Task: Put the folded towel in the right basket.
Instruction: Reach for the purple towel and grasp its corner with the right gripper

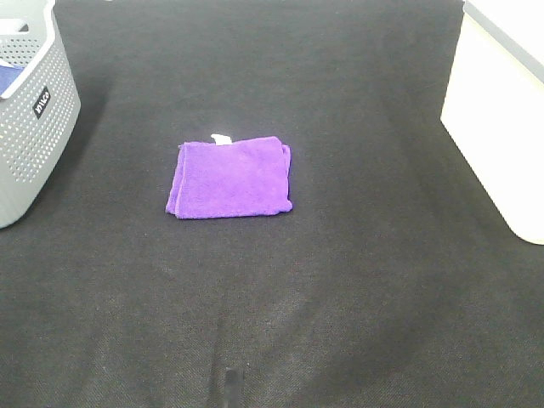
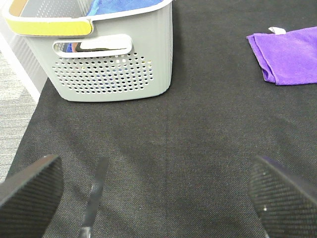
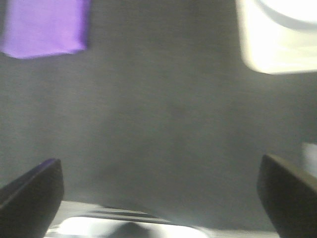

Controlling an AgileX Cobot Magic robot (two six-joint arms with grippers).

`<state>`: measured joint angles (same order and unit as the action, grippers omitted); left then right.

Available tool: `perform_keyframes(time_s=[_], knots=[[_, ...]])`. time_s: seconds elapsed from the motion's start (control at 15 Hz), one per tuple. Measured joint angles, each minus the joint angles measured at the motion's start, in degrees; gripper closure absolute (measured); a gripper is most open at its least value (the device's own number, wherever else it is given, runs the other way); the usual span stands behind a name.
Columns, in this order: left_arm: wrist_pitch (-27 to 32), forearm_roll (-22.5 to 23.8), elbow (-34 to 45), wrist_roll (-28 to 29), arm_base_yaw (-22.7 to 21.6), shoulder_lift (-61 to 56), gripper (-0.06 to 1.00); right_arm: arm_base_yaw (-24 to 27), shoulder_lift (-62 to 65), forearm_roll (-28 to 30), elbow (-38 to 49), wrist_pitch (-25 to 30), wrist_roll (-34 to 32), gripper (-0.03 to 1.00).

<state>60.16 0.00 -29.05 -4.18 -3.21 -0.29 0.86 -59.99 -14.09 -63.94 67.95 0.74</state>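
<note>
The black counter (image 1: 340, 297) fills the foreground and carries everything. On its right edge stands the tall white basket (image 1: 497, 127), the goal. On the left edge stands a perforated grey basket (image 1: 34, 144) with a blue cloth (image 2: 124, 5) already inside. The folded purple towel (image 1: 231, 177) lies flat near the middle of the counter, well apart from both baskets and touched by nothing.

The left hand (image 2: 158, 193) and the right hand (image 3: 158, 193) are both spread wide and empty. Neither shows in the high view, and the right wrist view is blurred.

A shallow pinch would likely catch only the upper layers, so the fold would fall open on lifting. A low carry could snag the cloth on the white basket's high rim and leave it hanging over the wall. The grey basket is the wrong one.

A small white tag (image 1: 222, 138) sticks out at the towel's far edge, and no print on it can be made out. A dark patch (image 1: 42, 101) on the grey basket bears white lettering too small to read.
</note>
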Motion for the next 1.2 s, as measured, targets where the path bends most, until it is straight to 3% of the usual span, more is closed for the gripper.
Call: perform_keyframes(time_s=[0.2, 0.27, 0.47, 0.67, 0.73, 1.0, 1.2], knots=[[0.0, 0.0, 0.0, 0.0, 0.0, 0.0, 0.0, -0.2, -11.6, -15.4, -3.9, -5.5, 4.7, -0.01], [0.0, 0.0, 0.0, 0.0, 0.0, 0.0, 0.0, -1.4, -15.9, -18.0, -5.2, -8.1, 5.8, -0.01], [0.0, 0.0, 0.0, 0.0, 0.0, 0.0, 0.0, -12.9, -33.1, -19.6, -13.5, -15.6, 6.4, -0.01], [0.0, 0.0, 0.0, 0.0, 0.0, 0.0, 0.0, -18.7, -48.3, -21.2, -24.4, -16.0, 9.2, -0.01], [0.0, 0.0, 0.0, 0.0, 0.0, 0.0, 0.0, -18.7, -48.3, -21.2, -24.4, -16.0, 9.2, -0.01], [0.0, 0.0, 0.0, 0.0, 0.0, 0.0, 0.0, -19.0, -63.7, -21.3, -39.0, -15.1, 9.6, -0.01], [0.0, 0.0, 0.0, 0.0, 0.0, 0.0, 0.0, -17.4, -71.7, -19.8, -45.7, -11.4, 9.1, -0.01]])
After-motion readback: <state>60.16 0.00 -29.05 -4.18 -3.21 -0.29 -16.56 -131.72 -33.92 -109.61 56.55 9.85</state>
